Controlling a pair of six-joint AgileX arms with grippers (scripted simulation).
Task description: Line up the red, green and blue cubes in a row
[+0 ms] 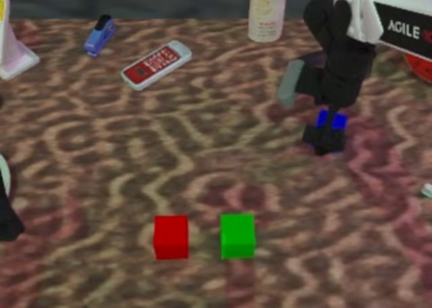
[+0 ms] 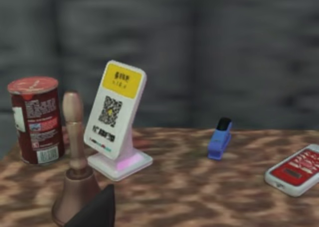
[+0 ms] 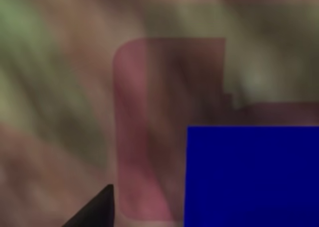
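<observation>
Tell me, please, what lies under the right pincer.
The blue cube sits under the right pincer, on the patterned table. Only parts of its top show in the top view; the pincer covers the rest, so whether the fingers grip it cannot be seen.

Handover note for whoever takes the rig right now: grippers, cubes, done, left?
Right gripper: at the table's right, down on the blue cube, which shows between its fingers; whether the grip is closed cannot be told.
Left arm: parked at the top view's left edge, holding nothing visible.
Red cube and green cube: side by side near the front, a small gap between them.
Done: red and green in a row.
Left: bring blue beside green to finish the row.
</observation>
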